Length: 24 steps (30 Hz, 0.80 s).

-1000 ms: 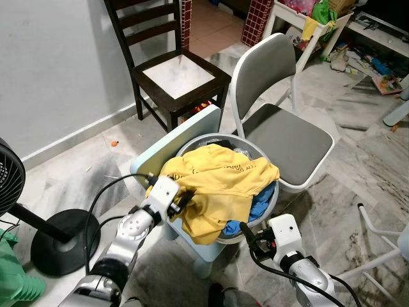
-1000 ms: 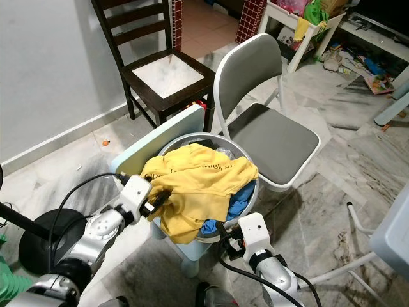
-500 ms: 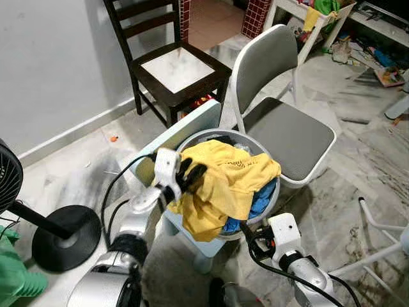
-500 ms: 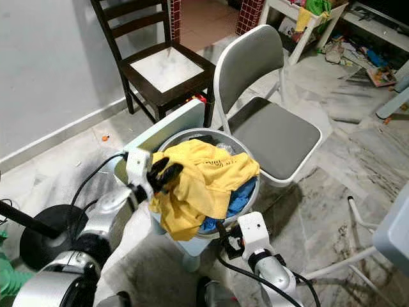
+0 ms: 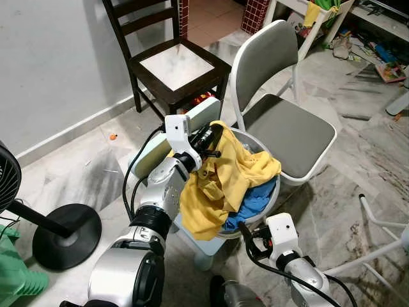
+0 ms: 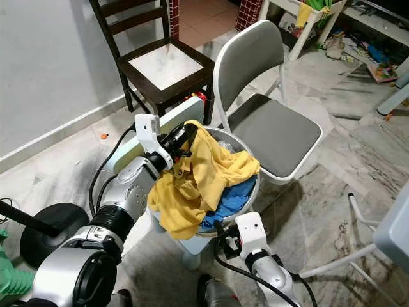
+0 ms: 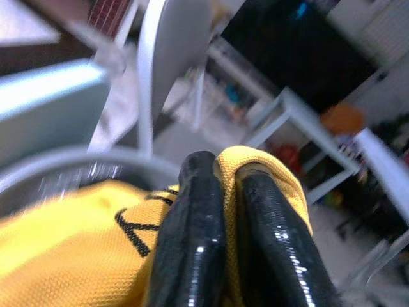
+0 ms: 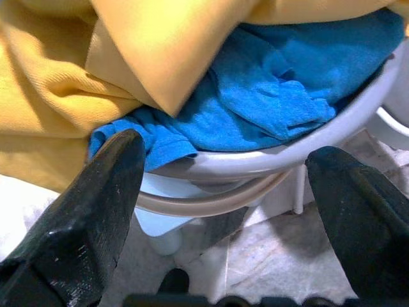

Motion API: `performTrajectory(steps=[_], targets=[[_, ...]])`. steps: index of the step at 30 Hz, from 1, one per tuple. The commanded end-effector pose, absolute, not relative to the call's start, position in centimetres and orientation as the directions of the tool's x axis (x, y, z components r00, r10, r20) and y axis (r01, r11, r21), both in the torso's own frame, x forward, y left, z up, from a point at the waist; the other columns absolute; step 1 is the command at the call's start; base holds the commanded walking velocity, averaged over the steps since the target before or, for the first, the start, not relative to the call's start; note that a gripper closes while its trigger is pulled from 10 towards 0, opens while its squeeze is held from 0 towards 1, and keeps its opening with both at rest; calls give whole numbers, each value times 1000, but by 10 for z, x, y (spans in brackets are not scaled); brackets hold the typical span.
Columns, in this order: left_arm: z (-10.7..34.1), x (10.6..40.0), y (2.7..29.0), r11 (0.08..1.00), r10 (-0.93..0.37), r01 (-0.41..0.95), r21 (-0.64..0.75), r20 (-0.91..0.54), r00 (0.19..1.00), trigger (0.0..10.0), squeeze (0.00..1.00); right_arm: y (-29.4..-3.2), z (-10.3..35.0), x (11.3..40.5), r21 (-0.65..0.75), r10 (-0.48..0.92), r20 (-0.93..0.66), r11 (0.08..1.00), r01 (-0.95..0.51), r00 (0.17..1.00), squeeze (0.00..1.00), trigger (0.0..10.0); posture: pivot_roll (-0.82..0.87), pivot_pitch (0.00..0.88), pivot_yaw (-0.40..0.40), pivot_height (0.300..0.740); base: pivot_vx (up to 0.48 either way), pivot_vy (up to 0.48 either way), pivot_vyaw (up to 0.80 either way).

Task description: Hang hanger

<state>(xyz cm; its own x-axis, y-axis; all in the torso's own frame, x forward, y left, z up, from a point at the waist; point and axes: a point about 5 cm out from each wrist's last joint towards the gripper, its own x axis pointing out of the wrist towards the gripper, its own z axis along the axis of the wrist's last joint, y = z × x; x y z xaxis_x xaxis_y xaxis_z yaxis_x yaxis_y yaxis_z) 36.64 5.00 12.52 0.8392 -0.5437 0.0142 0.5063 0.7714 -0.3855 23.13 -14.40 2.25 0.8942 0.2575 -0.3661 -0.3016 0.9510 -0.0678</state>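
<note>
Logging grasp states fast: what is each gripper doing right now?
Left gripper: closed on the yellow shirt, lifting it above the basket.
Right gripper: open, holding nothing, by the basket rim.

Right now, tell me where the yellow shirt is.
The yellow shirt drapes over the grey basket on the pale blue stool, one fold pinched in the left hand, left of the grey chair.

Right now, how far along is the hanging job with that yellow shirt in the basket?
Early. Done: the left claw is shut on a fold of the yellow shirt and holds it above the grey basket. In hand: the rest of the shirt drapes over the rim, on blue cloth. The right claw is open, low by the basket. Left: no hanger can be seen, so hanging hasn't started.
</note>
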Motion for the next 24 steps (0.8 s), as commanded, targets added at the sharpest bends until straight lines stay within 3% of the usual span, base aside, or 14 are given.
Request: performTrajectory(steps=[1,11,12,17,20,24], targets=[[99,356,43,808,-553,484,-337,-145,821,10000,0,-144,20,227,-66,253,-383,952,-300,888,592,10000,-161,251,-81,740,0,0,0],[106,348,12,726,-666,607,-322,-112,737,10000,0,-143,18,228,-65,251,-390,952,-299,886,576,10000,-151,247,-78,740,0,0,0],[108,347,10,728,-671,623,-287,-109,734,10000,1000,-143,18,228,-64,252,-390,952,-300,886,573,10000,-152,247,-78,740,0,0,0],[119,350,9,734,-679,667,-130,-88,729,10000,1000,-142,18,229,-63,255,-389,951,-302,885,573,10000,-150,245,-81,740,0,0,0],[125,352,23,738,-662,669,90,-96,743,10000,1000,-143,18,229,-65,257,-393,950,-305,883,576,10000,-144,244,-83,740,0,0,0],[130,347,51,739,-630,610,285,-25,776,10000,1000,-144,17,230,-65,260,-397,949,-309,880,573,10000,-130,243,-84,740,0,0,0]])
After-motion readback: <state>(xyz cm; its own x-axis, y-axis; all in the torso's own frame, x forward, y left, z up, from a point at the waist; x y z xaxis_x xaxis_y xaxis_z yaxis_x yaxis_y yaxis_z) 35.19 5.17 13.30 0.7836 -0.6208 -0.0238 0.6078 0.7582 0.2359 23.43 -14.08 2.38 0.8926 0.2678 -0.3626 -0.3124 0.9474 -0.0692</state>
